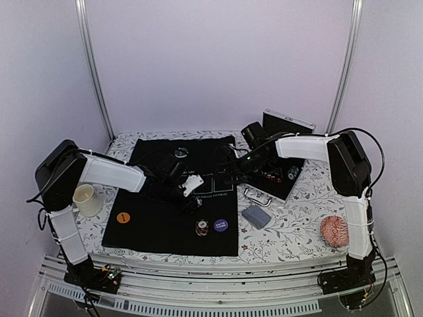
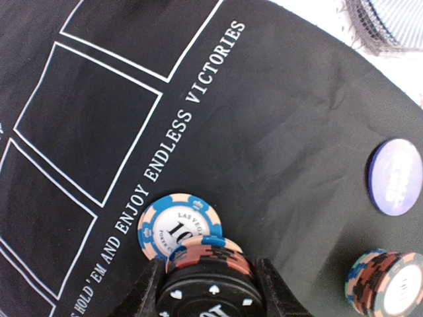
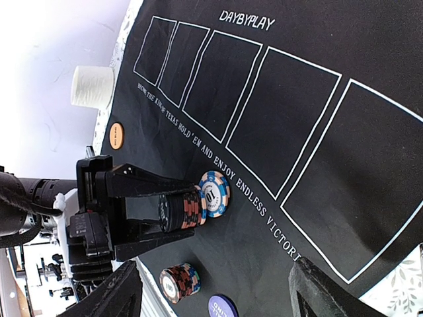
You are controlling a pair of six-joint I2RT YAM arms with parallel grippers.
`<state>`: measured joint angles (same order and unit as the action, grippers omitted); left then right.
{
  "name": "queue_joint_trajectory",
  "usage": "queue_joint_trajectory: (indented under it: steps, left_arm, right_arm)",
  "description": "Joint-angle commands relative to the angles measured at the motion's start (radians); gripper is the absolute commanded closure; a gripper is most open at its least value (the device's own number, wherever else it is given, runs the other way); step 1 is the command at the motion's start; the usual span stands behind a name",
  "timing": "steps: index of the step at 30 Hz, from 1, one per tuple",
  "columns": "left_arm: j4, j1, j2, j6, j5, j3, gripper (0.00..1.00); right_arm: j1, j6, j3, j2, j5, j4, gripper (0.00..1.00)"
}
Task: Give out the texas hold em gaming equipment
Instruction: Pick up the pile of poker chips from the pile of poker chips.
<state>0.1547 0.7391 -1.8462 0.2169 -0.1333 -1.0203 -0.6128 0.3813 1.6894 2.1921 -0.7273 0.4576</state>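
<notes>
My left gripper point(image 2: 210, 290) is shut on a stack of black and red poker chips point(image 2: 208, 274) held upright over the black poker mat point(image 1: 158, 224). A blue-and-white "10" chip point(image 2: 173, 224) lies flat on the mat right under the stack, offset to one side. The right wrist view shows that stack point(image 3: 180, 211) and the blue chip point(image 3: 215, 193). A second chip stack point(image 1: 202, 228) and a purple button point(image 1: 220, 226) sit near the mat's front edge. An orange button point(image 1: 123, 216) sits front left, a silver button point(image 1: 181, 152) at the back. My right gripper point(image 1: 238, 173) is open and empty above the mat's right side.
A blue-grey card deck point(image 1: 256, 216) lies on the floral cloth right of the mat. An open black chip case point(image 1: 281, 172) stands behind it. A cream mug point(image 1: 86, 199) stands left of the mat. A red patterned disc point(image 1: 334, 231) lies front right.
</notes>
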Motion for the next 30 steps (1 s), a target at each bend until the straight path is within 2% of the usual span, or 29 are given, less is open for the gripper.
queue_joint_trajectory:
  steps: [1,4,8,16,21,24,30]
  left_arm:
    - [0.004,0.011,-0.013,0.014,0.042,-0.010,0.59]
    - [0.019,0.012,-0.012,0.014,0.052,-0.014,0.53]
    - [0.025,0.013,-0.010,0.017,0.057,-0.011,0.49]
    - [0.022,0.018,-0.002,0.013,-0.009,-0.010,0.40]
    - [0.073,0.007,-0.003,-0.009,0.038,-0.042,0.37]
    - [0.108,0.001,-0.006,-0.005,0.055,-0.041,0.29]
    - [0.109,0.016,-0.068,-0.017,0.066,-0.066,0.27]
  right_arm:
    - [0.005,-0.014,-0.014,-0.051,0.003,0.013,0.21]
    - [0.005,-0.016,-0.014,-0.049,0.002,0.015,0.21]
    - [0.005,-0.018,-0.014,-0.047,-0.002,0.018,0.21]
    - [0.006,-0.023,-0.016,-0.045,-0.007,0.021,0.21]
    - [0.005,-0.025,-0.016,-0.047,-0.012,0.024,0.21]
    - [0.005,-0.030,-0.019,-0.049,-0.012,0.029,0.21]
    - [0.005,-0.032,-0.020,-0.045,-0.019,0.029,0.21]
